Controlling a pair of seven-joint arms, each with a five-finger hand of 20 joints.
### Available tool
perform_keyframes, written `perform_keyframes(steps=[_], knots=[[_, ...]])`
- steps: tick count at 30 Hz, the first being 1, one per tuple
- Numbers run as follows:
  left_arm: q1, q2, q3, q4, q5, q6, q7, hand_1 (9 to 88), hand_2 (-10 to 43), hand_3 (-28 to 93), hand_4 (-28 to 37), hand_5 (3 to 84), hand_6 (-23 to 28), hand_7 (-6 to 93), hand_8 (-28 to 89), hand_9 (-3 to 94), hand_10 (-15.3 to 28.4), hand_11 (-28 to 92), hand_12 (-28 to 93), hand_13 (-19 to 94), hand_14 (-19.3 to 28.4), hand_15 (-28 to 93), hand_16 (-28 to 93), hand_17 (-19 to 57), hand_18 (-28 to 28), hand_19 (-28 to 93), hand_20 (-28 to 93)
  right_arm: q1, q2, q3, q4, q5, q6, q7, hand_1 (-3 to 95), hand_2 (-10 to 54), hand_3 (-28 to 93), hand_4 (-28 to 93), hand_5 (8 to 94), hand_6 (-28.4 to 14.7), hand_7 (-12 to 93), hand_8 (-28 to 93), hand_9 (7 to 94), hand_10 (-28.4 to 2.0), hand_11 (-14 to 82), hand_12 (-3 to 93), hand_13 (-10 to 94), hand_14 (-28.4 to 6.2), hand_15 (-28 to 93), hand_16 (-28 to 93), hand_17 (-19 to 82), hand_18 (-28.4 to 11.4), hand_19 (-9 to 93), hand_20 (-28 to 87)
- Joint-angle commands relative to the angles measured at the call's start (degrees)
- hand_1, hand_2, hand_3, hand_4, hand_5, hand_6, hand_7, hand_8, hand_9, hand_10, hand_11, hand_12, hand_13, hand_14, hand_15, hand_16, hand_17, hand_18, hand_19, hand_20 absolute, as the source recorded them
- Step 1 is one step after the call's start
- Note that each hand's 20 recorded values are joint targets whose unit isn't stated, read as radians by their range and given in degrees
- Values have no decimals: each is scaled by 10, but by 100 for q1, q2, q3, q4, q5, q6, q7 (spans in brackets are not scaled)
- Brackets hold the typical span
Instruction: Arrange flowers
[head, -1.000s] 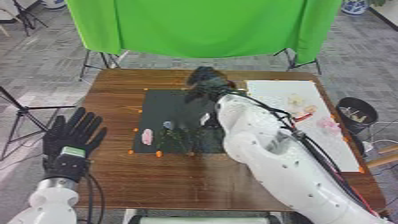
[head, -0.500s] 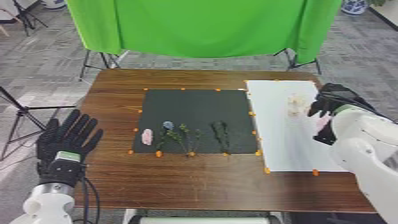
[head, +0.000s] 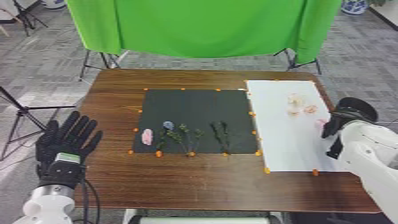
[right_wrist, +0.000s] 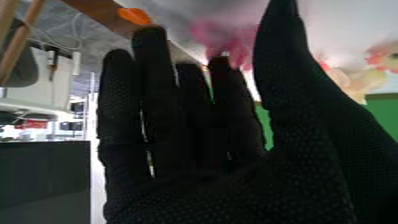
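On the brown table (head: 133, 182), the blue flower (head: 168, 124) runs near-to-far, bloom pointing away, between the left hand (head: 62, 144) and right hand (head: 341, 122), both straight-fingered and empty.

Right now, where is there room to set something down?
Bare: the dark mat beyond its flowers, and the near end of the white sheet. Crowded: the mat's near edge, and the sheet's right side, where the right hand is beside a pink flower.

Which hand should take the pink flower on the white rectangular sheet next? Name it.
The right black-gloved hand, probably: its fingers are close to that pink flower, by the edge of the white sheet. The left hand is to the left of the black rectangular sheet.
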Motion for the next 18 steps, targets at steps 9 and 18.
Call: perform_keyframes(steps=[9, 18], knots=[[125, -45, -22, -72, -102, 13, 57, 284, 164, 710, -283, 419, 94, 170, -95, 383, 160, 229, 131, 281, 157, 399, -64, -78, 154, 411, 105, -650, 291, 25, -698, -724, 1809, -229, 620, -12, 593, -283, 739, 15, 228, -4, 780, -91, 77, 240, 710, -76, 275, 313, 323, -199, 734, 270], [246, -21, -119, -109, -128, 21, 109, 284, 164, 710, -283, 419, 94, 170, -95, 383, 160, 229, 131, 281, 157, 399, -64, -78, 154, 411, 105, 269, 304, -1141, -1711, -1908, 2309, -1448, 616, -20, 613, -283, 750, 14, 227, -7, 789, -93, 73, 246, 721, -72, 274, 332, 327, -201, 742, 279]])
